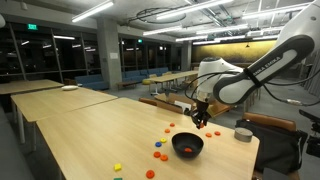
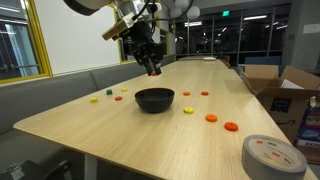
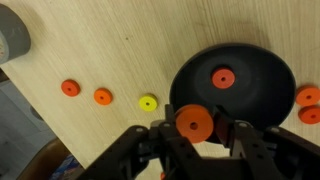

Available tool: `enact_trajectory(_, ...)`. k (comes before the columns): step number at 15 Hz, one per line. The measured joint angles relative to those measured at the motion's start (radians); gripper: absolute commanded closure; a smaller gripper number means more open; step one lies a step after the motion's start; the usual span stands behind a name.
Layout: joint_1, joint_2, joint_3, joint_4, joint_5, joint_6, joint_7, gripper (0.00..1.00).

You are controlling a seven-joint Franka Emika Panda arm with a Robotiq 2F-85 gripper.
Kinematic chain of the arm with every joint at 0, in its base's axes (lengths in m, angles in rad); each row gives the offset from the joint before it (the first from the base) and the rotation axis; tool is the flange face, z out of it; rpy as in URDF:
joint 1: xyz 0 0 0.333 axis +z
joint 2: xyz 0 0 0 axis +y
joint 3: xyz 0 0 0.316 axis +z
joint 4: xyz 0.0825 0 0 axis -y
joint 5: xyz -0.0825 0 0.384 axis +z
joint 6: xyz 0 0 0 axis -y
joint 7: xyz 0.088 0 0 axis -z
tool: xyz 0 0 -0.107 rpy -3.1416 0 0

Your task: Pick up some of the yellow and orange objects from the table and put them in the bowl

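Observation:
My gripper (image 3: 197,130) is shut on an orange disc (image 3: 194,121), held just at the near edge of the black bowl (image 3: 262,62). One orange piece (image 3: 222,78) lies inside the bowl. In both exterior views the gripper (image 1: 200,119) (image 2: 153,69) hangs above the bowl (image 1: 187,152) (image 2: 154,104). More orange pieces (image 3: 70,87) (image 3: 103,96) and a yellow one (image 3: 148,102) lie on the light wooden table (image 3: 110,40) left of the bowl. Others (image 3: 308,96) sit to its right.
A grey tape roll (image 1: 242,133) (image 2: 272,156) stands near the table's end. A small blue piece (image 2: 189,110) lies beside the bowl. Orange pieces (image 2: 211,118) (image 2: 231,126) and a yellow one (image 2: 95,98) are scattered around. Cardboard boxes (image 2: 285,85) stand past the table edge.

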Motion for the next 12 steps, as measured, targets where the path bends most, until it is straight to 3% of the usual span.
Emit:
enact_trajectory(5,0.016,0.185,-0.037,0.147,0.022,0.037,-0.059,0.81)
enact_trajectory(10,0.077,0.305,-0.048,0.245,0.158,0.038,-0.112,0.81)
enact_trajectory(11,0.088,0.317,-0.048,0.254,0.189,0.037,-0.124,0.65)
enact_trajectory(12,0.098,0.327,-0.048,0.261,0.216,0.037,-0.136,0.32)
